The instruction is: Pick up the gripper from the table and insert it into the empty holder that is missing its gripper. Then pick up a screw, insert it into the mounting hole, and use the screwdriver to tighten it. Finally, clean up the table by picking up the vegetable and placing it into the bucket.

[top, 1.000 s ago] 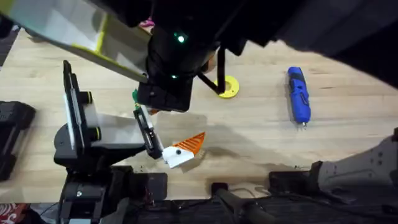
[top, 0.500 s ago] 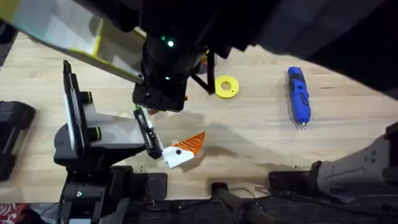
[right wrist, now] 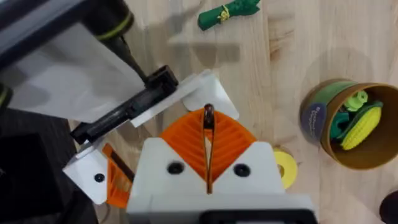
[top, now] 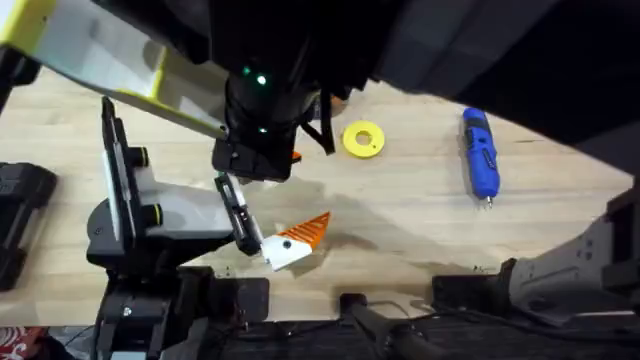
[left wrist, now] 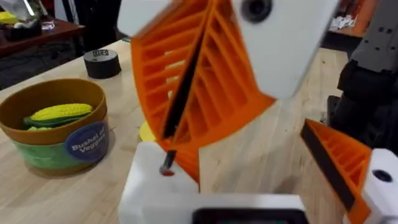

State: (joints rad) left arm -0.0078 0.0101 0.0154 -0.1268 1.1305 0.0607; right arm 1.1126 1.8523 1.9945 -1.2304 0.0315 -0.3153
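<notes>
My right gripper [right wrist: 208, 117] is shut on a thin dark screw [right wrist: 208, 113], and its orange ribbed pads hang right over the white holder [right wrist: 200, 87] on my left arm's claw. In the left wrist view the screw's lower end [left wrist: 166, 168] meets the holder [left wrist: 155, 186]. My left gripper [left wrist: 249, 171] is open, and its other finger carries an orange tip [top: 312, 230]. The loose orange gripper is hidden. The blue screwdriver [top: 480, 155] lies on the table [top: 420, 220] to the right. A green vegetable [right wrist: 227, 12] lies on the wood. The bucket [right wrist: 323, 118] holds corn [left wrist: 62, 113].
A yellow disc [top: 362, 139] with a centre hole lies between the arms and the screwdriver. A black tape roll [left wrist: 102, 62] sits beyond the bucket. My right arm rises large and dark across the top of the overhead view.
My right gripper has shifted a little to the left with the screw, uncovering the yellow disc. The left arm has stayed still.
</notes>
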